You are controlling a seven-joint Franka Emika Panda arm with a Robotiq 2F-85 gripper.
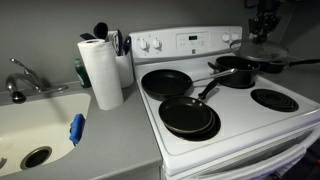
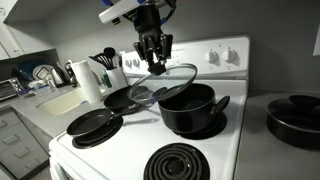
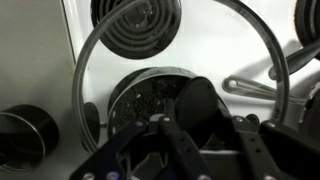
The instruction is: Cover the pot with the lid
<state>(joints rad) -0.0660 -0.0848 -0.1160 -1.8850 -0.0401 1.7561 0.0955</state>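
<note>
White stove (image 1: 240, 125) fills the right of the scene, with grey worktop (image 1: 110, 140) and a sink (image 1: 30, 125) to its left. The pot (image 2: 190, 108) is on the stove's far right burner, open, nothing on it; it also shows in an exterior view (image 1: 238, 75). The lid (image 2: 175, 80) is in the air over the pot's far left rim, tilted, left edge low, right edge high, not touching the pot. In the wrist view the lid (image 3: 110, 70) rings my pincer, its metal rim all round.

Two frying pans are on the left burners, one far (image 1: 165, 82), one near (image 1: 188, 115). A smaller dark pan (image 2: 295, 118) sits well apart on the right.

My pincer (image 2: 153, 66) hangs down from above, closed tight on the lid near its middle. Knob not clear, so I cannot tell the exact grip.
</note>
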